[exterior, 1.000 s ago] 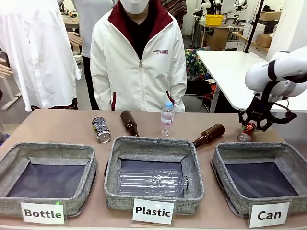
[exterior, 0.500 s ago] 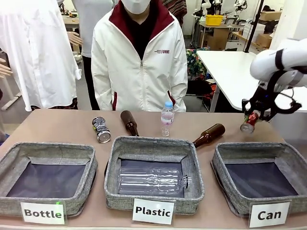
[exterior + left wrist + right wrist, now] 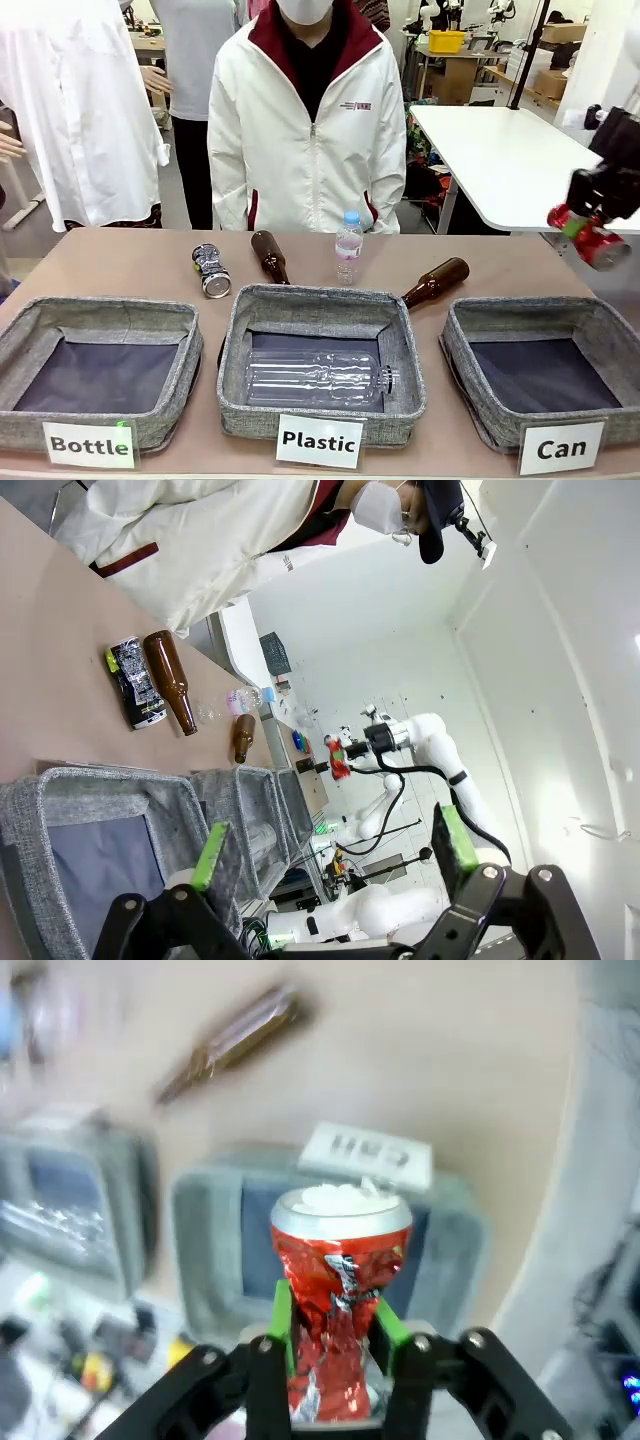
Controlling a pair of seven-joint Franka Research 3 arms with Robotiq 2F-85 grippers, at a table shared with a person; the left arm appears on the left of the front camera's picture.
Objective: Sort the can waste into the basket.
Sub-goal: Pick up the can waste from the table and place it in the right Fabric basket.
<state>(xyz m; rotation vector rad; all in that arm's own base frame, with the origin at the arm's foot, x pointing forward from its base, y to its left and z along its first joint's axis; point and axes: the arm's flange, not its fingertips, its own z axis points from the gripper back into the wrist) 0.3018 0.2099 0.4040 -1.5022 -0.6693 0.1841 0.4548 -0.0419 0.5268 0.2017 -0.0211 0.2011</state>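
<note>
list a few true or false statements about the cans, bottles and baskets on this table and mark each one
1. The right gripper is shut on the dented red metal can. True.
2. That can lies inside the grey woven basket labelled "Can". False: it is held in the air, not in the basket.
3. A clear plastic bottle lies in the grey basket labelled "Plastic". True.
4. The dark printed metal can lies in the basket labelled "Bottle". False: it lies on the brown table, beside a brown glass bottle.
5. The left gripper is shut. False: its jaws stand open.
</note>
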